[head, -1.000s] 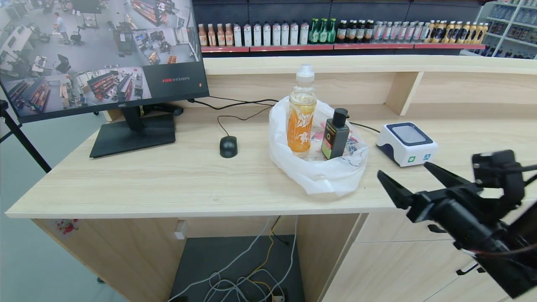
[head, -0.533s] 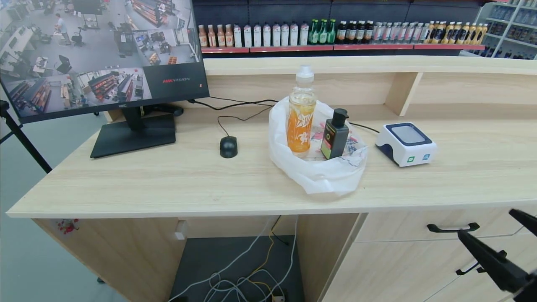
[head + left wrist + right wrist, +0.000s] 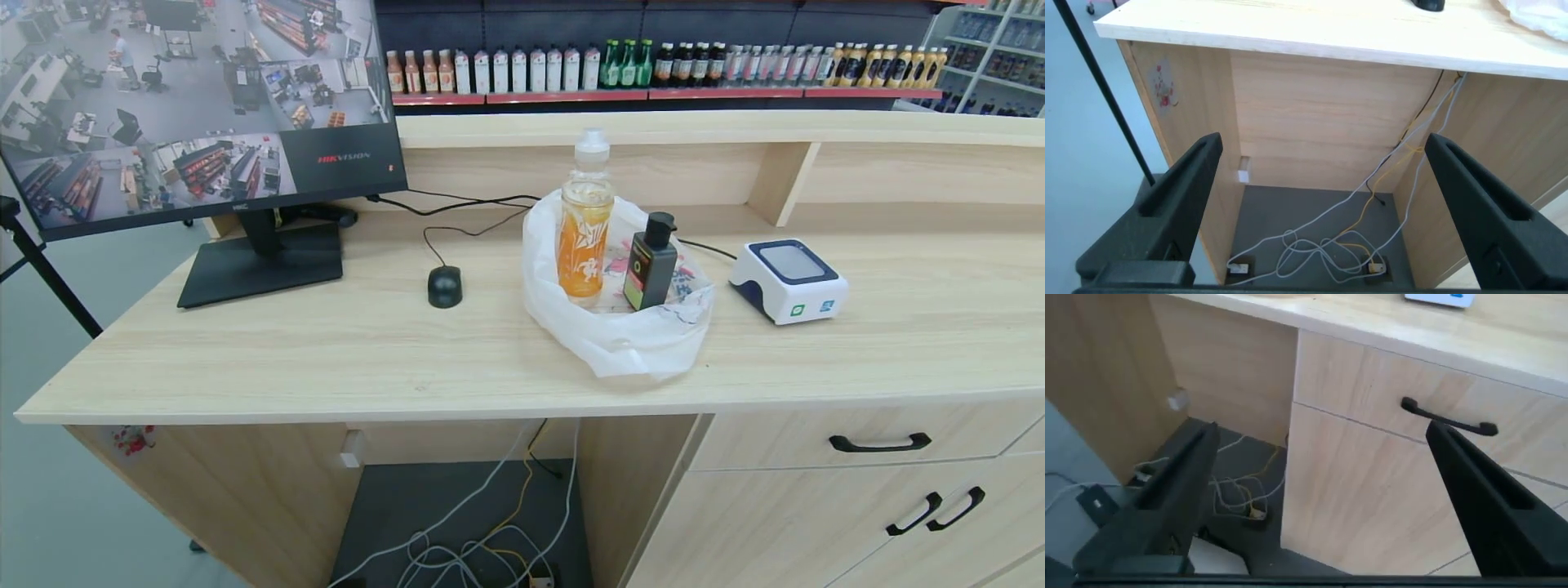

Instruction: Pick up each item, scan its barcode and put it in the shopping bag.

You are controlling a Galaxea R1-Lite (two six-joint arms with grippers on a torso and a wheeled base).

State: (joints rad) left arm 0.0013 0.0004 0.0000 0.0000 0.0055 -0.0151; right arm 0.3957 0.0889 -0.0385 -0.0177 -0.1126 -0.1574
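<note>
Both sets of jaws stand wide apart and hold nothing: the left gripper [image 3: 1323, 140] hangs low in front of the open bay under the counter [image 3: 326, 351], facing the loose cables [image 3: 1323, 249] on the floor there, and the right gripper [image 3: 1322, 429] hangs low before the drawer fronts, near a black drawer handle [image 3: 1448, 420]. Up on the counter, the white shopping bag [image 3: 620, 343] sits right of centre with its rim slumped open. Inside it the orange drink bottle [image 3: 584, 245] stands upright on the left and the dark pump bottle [image 3: 651, 265] upright just beside it on the right. Something flat and printed lies behind them, but I can't tell what. The scanner [image 3: 788, 279] sits just right of the bag; the mouse [image 3: 444, 286] and monitor [image 3: 196, 106] are off to the left. With both bottles in the bag, the job looks to me done or close to it. The danger I see lies in bringing the arms up. Either could clip the counter's near edge, the right one could catch a handle, and the left could snag a cable. Any jolt to the counter or tug on that floppy bag could tip the tall drink bottle, which has only thin plastic around it.
</note>
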